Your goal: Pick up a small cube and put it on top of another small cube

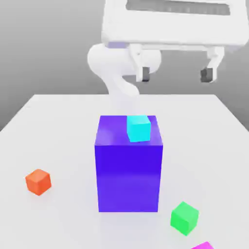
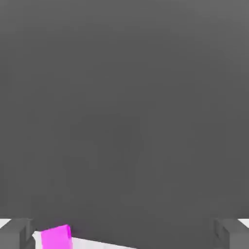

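A small magenta-pink cube (image 1: 204, 245) lies at the front edge of the white table (image 1: 53, 136), toward the exterior view's right; the hand view catches it too (image 2: 56, 237). My gripper (image 1: 176, 74) hangs high above the table, open, with nothing between its dark fingertips (image 1: 145, 74). A cyan small cube (image 1: 138, 128) rests on top of the large blue-purple block (image 1: 129, 168) in the table's middle. A green cube (image 1: 185, 217) sits near the front right, close to the magenta one. An orange cube (image 1: 38, 181) sits on the left side.
The large blue-purple block stands tall at the table's centre, lower than the hand. The white arm (image 1: 114, 73) rises behind it. Bare white tabletop lies to both sides of the block.
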### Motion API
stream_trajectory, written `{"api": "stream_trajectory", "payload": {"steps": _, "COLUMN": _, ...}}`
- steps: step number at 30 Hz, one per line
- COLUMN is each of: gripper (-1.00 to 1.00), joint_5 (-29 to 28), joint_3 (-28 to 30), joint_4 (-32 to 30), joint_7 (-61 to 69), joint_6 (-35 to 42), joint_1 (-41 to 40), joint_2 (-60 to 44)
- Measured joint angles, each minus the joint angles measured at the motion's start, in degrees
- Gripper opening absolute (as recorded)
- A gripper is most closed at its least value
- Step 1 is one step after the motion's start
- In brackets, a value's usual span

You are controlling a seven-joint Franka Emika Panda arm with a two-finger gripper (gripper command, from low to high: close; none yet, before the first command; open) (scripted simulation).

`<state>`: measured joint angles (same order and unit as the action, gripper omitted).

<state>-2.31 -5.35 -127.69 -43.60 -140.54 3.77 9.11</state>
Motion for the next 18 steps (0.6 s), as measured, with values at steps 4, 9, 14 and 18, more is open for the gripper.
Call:
{"api": "stream_trajectory", "payload": {"steps": 4, "gripper": 0.00, "joint_5": -1.07, "joint_3": -1.01, "joint_4": 0.93, "joint_7": 0.11, "joint_6": -1.97, "joint_1": 1.50, "joint_2": -8.33}}
{"api": "stream_trajectory", "payload": {"steps": 9, "gripper": 0.00, "joint_5": -2.42, "joint_3": -1.64, "joint_4": 2.09, "joint_7": 0.26, "joint_6": -4.42, "joint_1": 3.22, "joint_2": -18.75}}
{"api": "stream_trajectory", "payload": {"steps": 14, "gripper": 0.00, "joint_5": -3.71, "joint_3": -2.42, "joint_4": 3.26, "joint_7": 0.45, "joint_6": -6.87, "joint_1": 4.90, "joint_2": -29.17}}
{"api": "stream_trajectory", "payload": {"steps": 18, "gripper": 0.00, "joint_5": -5.07, "joint_3": -2.05, "joint_4": 4.63, "joint_7": -0.02, "joint_6": -10.74, "joint_1": 6.24, "joint_2": -37.50}}
